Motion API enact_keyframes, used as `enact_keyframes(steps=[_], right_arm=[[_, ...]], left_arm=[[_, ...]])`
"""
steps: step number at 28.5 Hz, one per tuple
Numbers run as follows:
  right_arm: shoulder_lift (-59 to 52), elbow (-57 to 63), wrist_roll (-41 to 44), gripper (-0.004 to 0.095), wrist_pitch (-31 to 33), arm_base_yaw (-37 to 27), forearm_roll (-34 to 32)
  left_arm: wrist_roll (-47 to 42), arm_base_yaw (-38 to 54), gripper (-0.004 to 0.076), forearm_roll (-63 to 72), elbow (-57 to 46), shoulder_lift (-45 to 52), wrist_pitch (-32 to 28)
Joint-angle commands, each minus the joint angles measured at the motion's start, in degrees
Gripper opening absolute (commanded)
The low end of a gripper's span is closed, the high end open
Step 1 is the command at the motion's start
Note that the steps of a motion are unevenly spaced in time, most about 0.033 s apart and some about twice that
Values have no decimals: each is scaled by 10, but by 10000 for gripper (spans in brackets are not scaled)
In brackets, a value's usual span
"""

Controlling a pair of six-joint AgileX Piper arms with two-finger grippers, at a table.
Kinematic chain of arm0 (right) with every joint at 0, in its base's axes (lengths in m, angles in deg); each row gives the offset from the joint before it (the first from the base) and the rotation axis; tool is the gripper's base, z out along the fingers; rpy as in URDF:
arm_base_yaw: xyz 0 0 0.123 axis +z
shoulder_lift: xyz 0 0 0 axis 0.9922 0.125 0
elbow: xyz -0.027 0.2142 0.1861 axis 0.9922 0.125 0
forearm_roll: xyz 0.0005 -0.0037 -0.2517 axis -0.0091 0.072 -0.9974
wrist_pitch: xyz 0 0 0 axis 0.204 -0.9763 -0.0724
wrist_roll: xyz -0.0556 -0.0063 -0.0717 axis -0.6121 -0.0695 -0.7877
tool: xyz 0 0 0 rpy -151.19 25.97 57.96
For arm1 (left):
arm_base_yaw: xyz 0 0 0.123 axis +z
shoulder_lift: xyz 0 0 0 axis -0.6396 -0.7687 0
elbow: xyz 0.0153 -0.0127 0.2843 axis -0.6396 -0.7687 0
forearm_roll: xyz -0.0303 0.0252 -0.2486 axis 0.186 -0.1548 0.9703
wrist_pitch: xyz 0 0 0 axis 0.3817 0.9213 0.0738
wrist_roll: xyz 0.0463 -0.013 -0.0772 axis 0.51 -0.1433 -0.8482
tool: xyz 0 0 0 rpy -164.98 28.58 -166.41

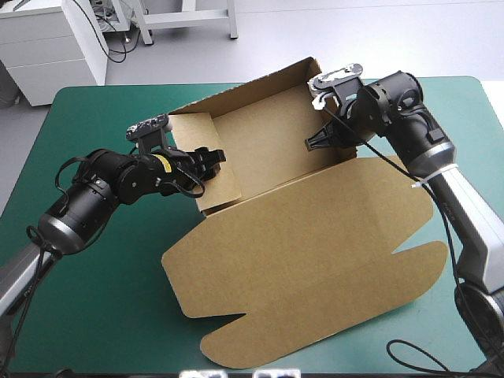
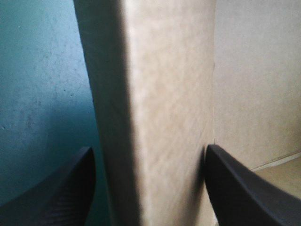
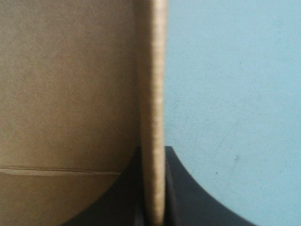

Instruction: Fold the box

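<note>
The brown box [image 1: 268,150] stands as an open tray at the back of the table, walls raised. Its lid [image 1: 315,260] lies flat toward the front edge. My left gripper [image 1: 209,161] straddles the tray's thick left wall [image 2: 160,94]; the left wrist view shows my left gripper [image 2: 149,155] open, one black finger [image 2: 66,193] outside the wall over the cover, the other inside. My right gripper [image 1: 319,142] is at the tray's right wall, and in the right wrist view my right gripper [image 3: 153,160] is shut on that wall's edge [image 3: 153,70].
The teal-green cover [image 1: 94,315] shows to the left of the box, at the front left and along the right side. The lid's rounded flaps [image 1: 236,346] reach close to the table's front edge.
</note>
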Motion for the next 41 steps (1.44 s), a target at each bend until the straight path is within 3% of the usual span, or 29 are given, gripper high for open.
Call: enact_keyframes(steps=[1, 5, 8, 11, 12, 26, 32, 41], right_arm=[[-31, -20, 4, -11, -24, 1, 1], [-31, -20, 4, -11, -25, 1, 1], [-31, -20, 4, -11, -28, 1, 1], [-31, -20, 4, -11, -29, 1, 1], [-31, -20, 4, -11, -30, 1, 1], [-29, -19, 42, -12, -28, 1, -11], [-17, -19, 110, -13, 2, -6, -46], [81, -18, 89, -18, 24, -43, 19]], left_arm=[[-4, -3, 477, -4, 18, 19, -55], [-4, -3, 422, -4, 18, 13, -72], [-4, -3, 274, -4, 18, 8, -68], [-4, -3, 18, -4, 18, -1, -62], [-4, -3, -4, -4, 18, -2, -61], [54, -2, -8, -4, 30, -11, -17], [119, -2, -8, -20, 151, -63, 87], [167, -2, -8, -35, 309, -231, 235]])
